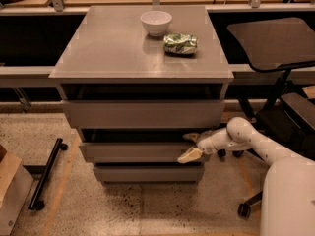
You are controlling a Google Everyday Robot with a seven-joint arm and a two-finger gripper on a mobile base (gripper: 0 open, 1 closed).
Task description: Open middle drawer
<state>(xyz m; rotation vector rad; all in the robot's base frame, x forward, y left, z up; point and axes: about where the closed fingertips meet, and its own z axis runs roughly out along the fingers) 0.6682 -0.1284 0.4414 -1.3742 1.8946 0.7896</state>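
The grey cabinet has three handleless drawers. The middle drawer [133, 152] has a medium-height flat front and stands out a little from the cabinet, with a dark gap above it. My gripper [190, 146] is at the right end of that front. Its fingers are spread: the upper finger [191, 136] reaches into the gap over the front's top edge, and the lower finger [189, 156] lies against the front face. My white arm [246, 136] comes in from the lower right.
The taller-fronted top drawer [142, 114] is above and the thin bottom drawer [147, 173] below. A white bowl [156, 22] and a green crumpled bag [180, 44] sit on the cabinet top [108, 48]. An office chair [275, 48] stands right, a black wheeled bar [47, 173] lies left.
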